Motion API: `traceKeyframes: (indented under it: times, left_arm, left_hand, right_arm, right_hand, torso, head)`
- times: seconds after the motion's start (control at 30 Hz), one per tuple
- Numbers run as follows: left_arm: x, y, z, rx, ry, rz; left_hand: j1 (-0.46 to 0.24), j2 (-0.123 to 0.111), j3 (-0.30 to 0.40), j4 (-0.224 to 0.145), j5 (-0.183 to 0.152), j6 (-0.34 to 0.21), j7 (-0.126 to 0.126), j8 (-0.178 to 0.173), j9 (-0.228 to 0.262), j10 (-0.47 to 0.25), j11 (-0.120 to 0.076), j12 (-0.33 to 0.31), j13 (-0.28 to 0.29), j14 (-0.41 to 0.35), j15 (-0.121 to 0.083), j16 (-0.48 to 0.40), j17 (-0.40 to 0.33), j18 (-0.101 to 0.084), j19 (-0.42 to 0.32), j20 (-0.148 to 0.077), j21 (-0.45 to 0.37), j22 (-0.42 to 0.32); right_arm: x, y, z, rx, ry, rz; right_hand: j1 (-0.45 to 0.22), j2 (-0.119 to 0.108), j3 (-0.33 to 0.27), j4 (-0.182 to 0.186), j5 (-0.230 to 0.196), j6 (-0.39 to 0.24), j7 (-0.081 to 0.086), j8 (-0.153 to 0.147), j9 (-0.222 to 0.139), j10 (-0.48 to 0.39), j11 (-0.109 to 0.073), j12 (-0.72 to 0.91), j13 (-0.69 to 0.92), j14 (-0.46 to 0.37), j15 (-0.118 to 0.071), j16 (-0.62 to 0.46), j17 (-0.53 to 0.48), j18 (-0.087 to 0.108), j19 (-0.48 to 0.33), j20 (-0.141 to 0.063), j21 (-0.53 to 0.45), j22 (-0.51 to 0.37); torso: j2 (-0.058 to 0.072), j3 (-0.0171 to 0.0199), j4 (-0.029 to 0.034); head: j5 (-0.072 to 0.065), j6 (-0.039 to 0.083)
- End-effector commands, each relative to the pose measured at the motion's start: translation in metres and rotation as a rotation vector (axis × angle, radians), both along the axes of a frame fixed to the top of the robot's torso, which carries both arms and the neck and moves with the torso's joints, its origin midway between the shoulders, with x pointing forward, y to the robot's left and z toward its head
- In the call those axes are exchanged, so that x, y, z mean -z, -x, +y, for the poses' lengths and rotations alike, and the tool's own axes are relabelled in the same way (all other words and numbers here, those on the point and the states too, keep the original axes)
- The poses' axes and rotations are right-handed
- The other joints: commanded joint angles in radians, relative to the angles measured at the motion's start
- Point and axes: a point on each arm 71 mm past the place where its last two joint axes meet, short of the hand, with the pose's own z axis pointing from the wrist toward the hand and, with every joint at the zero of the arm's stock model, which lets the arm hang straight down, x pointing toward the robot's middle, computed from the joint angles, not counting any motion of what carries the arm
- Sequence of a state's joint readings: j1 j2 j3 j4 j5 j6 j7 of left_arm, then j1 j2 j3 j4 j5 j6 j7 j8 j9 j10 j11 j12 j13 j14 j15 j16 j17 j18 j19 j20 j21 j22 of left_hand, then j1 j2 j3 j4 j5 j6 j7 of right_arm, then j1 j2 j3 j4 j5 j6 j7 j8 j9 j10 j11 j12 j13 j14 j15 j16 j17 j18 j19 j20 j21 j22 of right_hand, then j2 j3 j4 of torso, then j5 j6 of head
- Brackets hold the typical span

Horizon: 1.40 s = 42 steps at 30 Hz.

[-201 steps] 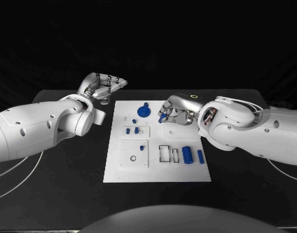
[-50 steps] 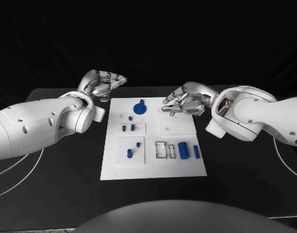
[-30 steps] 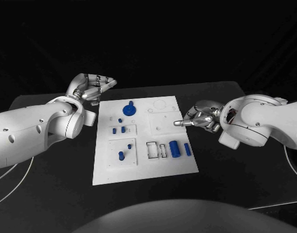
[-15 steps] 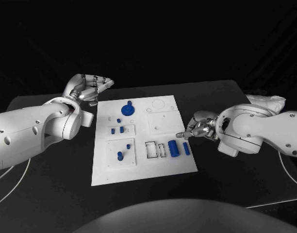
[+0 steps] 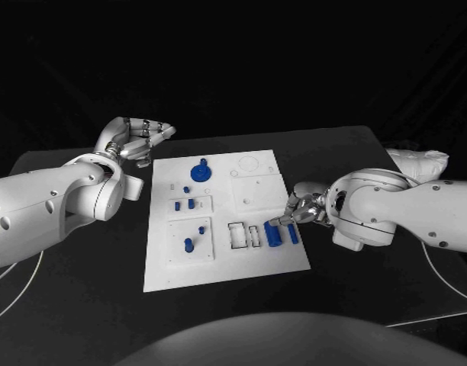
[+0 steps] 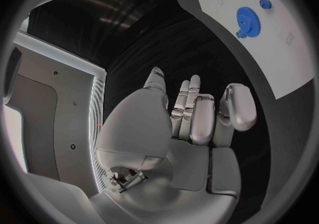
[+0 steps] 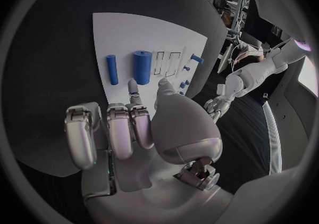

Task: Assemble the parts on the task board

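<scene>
- My right hand is raised at the right edge of the task board, about level with the two blue cylinders; its fingers reach toward them, the rest curled in against the palm.
- From the right wrist view I see nothing between those fingers, and the tips stop well short of the thick blue cylinder; they do not touch the board.
- The thin blue cylinder lies just beside the thick one, both flat on the board, parallel to each other.
- Next to them are two outlined rectangular slots in the board.
- My left hand is up off the counter, beyond the board's far left corner, fingers curled in on nothing.
- The blue gear lies near the board's far left corner.
- Small blue pegs stand in a raised square on the board's left side, and another blue peg is on the square nearer me.
</scene>
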<state>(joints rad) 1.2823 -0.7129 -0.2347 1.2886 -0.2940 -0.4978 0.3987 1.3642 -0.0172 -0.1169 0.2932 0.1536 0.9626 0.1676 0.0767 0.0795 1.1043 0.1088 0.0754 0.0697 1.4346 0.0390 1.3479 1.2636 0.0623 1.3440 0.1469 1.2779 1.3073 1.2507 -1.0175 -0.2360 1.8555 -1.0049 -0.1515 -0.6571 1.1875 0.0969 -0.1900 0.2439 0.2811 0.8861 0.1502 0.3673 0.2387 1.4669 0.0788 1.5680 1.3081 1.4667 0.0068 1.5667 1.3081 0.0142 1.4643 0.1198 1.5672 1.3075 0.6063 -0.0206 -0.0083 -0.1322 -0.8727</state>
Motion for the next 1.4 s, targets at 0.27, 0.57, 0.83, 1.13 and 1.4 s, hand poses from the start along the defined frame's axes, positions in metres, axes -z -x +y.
traceKeyframes:
  times: [0.27, 0.57, 0.83, 1.13, 1.4]
  left_arm:
    - [-0.001, 0.001, -0.002, 0.019, 0.003, -0.005]
    - [-0.001, 0.002, -0.002, 0.023, 0.003, -0.003]
    - [-0.001, 0.001, -0.001, 0.024, 0.003, -0.003]
    - [-0.001, 0.002, -0.002, 0.032, 0.006, 0.0]
    - [-0.001, 0.002, -0.001, 0.032, 0.006, 0.001]
  left_hand:
    - [0.001, 0.01, -0.007, -0.002, 0.006, -0.003, -0.002, -0.002, 0.0, -0.005, 0.0, -0.004, 0.001, -0.009, 0.001, -0.005, -0.001, 0.007, -0.006, 0.0, -0.004, 0.156]
    - [0.001, 0.01, -0.007, -0.002, 0.006, -0.003, -0.002, -0.002, 0.0, -0.005, 0.0, -0.004, 0.001, -0.009, 0.001, -0.005, -0.001, 0.007, -0.006, 0.0, -0.004, 0.156]
    - [0.001, 0.01, -0.007, -0.002, 0.006, -0.003, -0.002, -0.002, 0.0, -0.005, 0.0, -0.004, 0.001, -0.009, 0.001, -0.005, -0.001, 0.007, -0.006, 0.0, -0.004, 0.156]
    - [0.002, 0.011, -0.007, -0.002, 0.006, -0.004, -0.002, -0.002, 0.0, -0.005, 0.0, -0.004, 0.001, -0.009, 0.001, -0.006, -0.002, 0.008, -0.006, 0.0, -0.005, 0.155]
    - [0.002, 0.011, -0.007, -0.002, 0.006, -0.004, -0.002, -0.002, 0.0, -0.005, 0.0, -0.004, 0.001, -0.009, 0.001, -0.006, -0.002, 0.008, -0.007, 0.0, -0.006, 0.155]
  right_arm:
    - [0.013, 0.0, 0.006, -0.026, 0.062, 0.049]
    - [0.017, -0.004, 0.011, -0.042, 0.099, 0.067]
    - [0.022, -0.007, 0.016, -0.06, 0.121, 0.088]
    - [0.036, -0.01, 0.021, -0.085, 0.172, 0.116]
    - [0.041, -0.008, 0.028, -0.095, 0.173, 0.102]
  right_hand:
    - [-0.011, -0.017, 0.005, -0.008, 0.002, -0.017, 0.007, -0.017, 0.005, 0.104, 0.011, 0.003, 0.263, 0.104, 0.006, 0.004, 0.263, -0.014, 0.106, 0.0, 0.004, 0.263]
    - [-0.029, -0.025, 0.007, -0.007, 0.009, -0.029, 0.012, -0.028, 0.009, 0.104, 0.016, 0.003, 0.263, 0.104, 0.009, 0.004, 0.263, -0.014, 0.106, 0.003, 0.004, 0.263]
    - [-0.034, -0.023, 0.009, -0.006, 0.01, -0.032, 0.014, -0.031, 0.01, 0.104, 0.017, 0.003, 0.263, 0.104, 0.01, 0.004, 0.263, -0.014, 0.106, 0.004, 0.004, 0.263]
    - [-0.034, -0.02, 0.014, -0.008, 0.009, -0.029, 0.013, -0.031, 0.012, 0.104, 0.017, 0.003, 0.263, 0.104, 0.011, 0.004, 0.263, -0.014, 0.106, 0.005, 0.004, 0.263]
    - [0.075, 0.011, 0.103, -0.099, 0.006, -0.012, 0.002, -0.036, 0.026, 0.104, 0.008, 0.003, 0.263, 0.104, 0.01, 0.004, 0.263, -0.014, 0.106, 0.007, 0.004, 0.263]
  torso:
    - [0.001, -0.0002, 0.0007]
    - [0.0, -0.0001, 0.0011]
    - [0.001, -0.0006, 0.0005]
    - [0.001, -0.0006, 0.0018]
    - [0.001, -0.0005, 0.0001]
  head:
    - [0.0, 0.0]
    - [0.002, 0.0]
    - [0.006, 0.0]
    - [0.014, 0.0]
    - [0.017, 0.0]
